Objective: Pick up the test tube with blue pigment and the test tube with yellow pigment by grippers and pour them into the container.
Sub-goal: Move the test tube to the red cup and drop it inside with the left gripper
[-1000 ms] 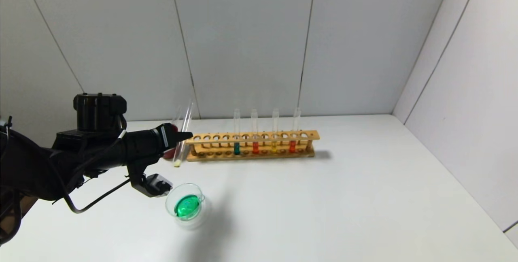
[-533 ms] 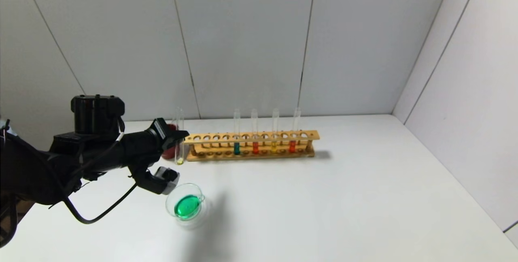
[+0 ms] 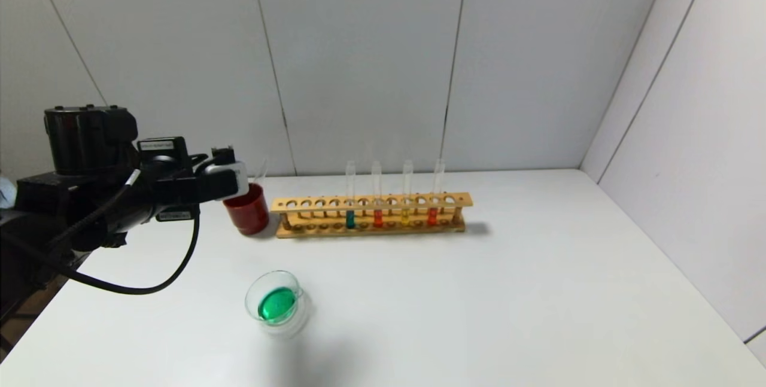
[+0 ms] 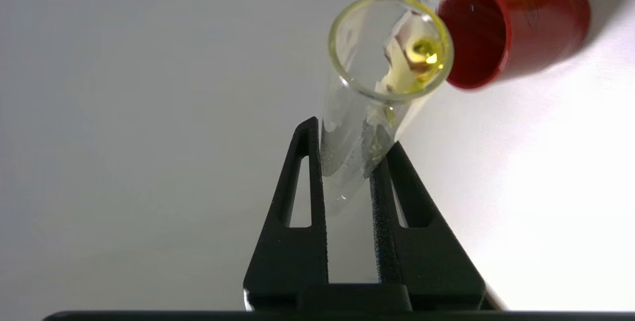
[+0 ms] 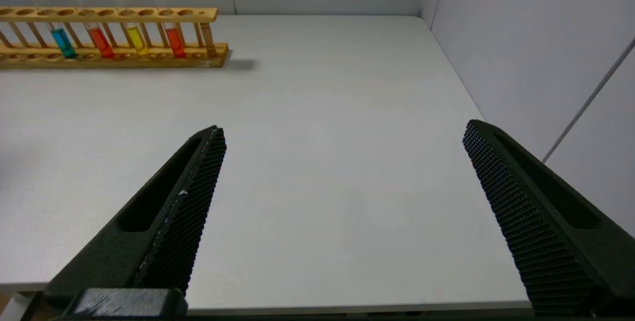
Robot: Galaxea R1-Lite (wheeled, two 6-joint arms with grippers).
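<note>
- The left tool [image 4: 347,162] is clenched on one test tube with yellow pigment [image 4: 377,88], nearly drained, with only a yellow drop at its bottom. It is held tipped on its side near the one red cup [image 3: 246,210], at the left end of the rack.
- One wooden rack [image 3: 371,215] stands at the back of the tabletop [image 3: 479,303] with four tubes upright in it: one teal-blue tube [image 3: 350,218], two orange-red tubes [image 3: 377,218] [image 3: 432,216], and one more yellow tube [image 3: 405,216] between the two reds.
- One container [image 3: 276,304], a clear glass dish, sits well in front of the rack and apart from it, holding a pool of green liquid.
- The right tool [image 5: 342,197] hovers high over bare tabletop, well to the right of the rack, its two fingers spread wide and released.
</note>
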